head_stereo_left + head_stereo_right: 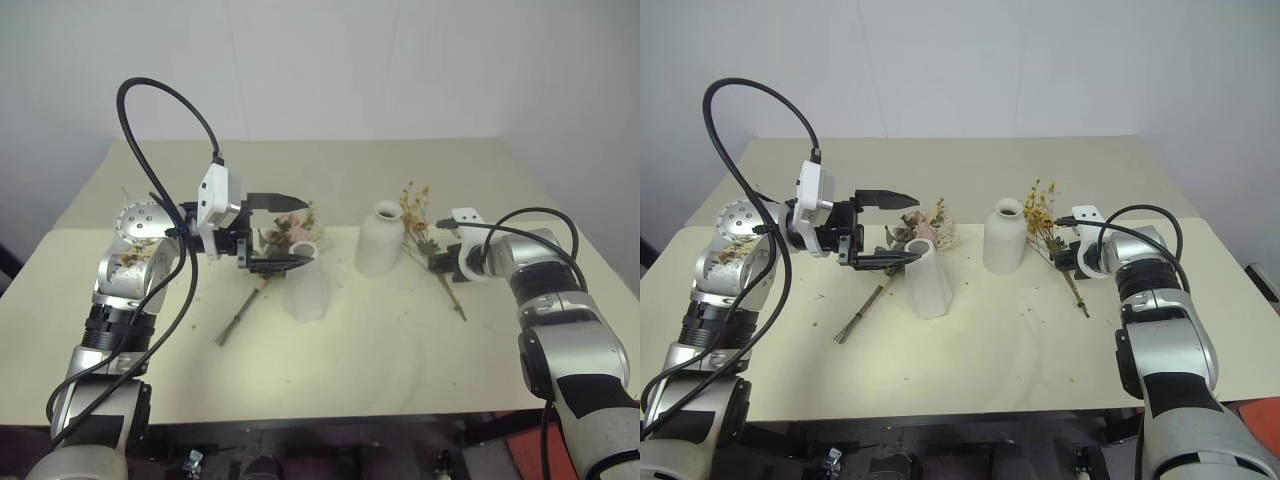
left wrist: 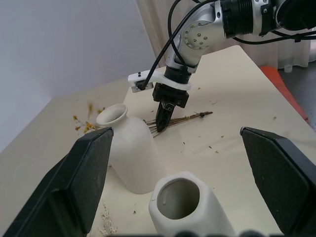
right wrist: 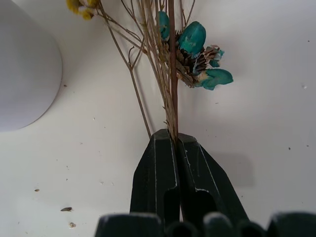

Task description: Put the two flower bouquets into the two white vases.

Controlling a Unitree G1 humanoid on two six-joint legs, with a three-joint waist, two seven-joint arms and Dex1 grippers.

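- left arm raised over the left part of the table (image 1: 400,350), forearm bent inward; left gripper (image 1: 288,232) held level and pointing toward the robot's right, above the tabletop.
- its two black fingers (image 2: 64,190) are spread wide apart, nothing between them; released.
- rose bouquet (image 1: 290,235) lies flat on the table just behind and beside the open fingers: pink blooms, pale sprigs, green leaves; its stems run back toward the robot's left as a thin brown-green bundle.
- tall vase (image 1: 307,285): matte white ceramic, narrow tapered cone, upright, mouth open and empty in the left wrist view. stands just in front of the rose heads, near the left fingertips; whether they touch it, cannot tell.
- round vase (image 1: 379,240): matte white, wider body with short flared neck, upright, to the right of the tall vase and a little farther back, apart from it.
- yellow bouquet (image 1: 418,222): tiny yellow-orange dried heads on thin brown wiry stems, lying on the table just to the right of the round vase, heads near its neck, stems trailing toward the near right.
- right arm reaches forward and inward from the right edge, wrist angled down to the tabletop; right gripper (image 3: 177,143) is clenched on the stems of the yellow bouquet, black fingers pressed together with the stems pinched between the tips.
- table surface: pale cream, smooth, speckled with small dry flower crumbs around both bouquets.
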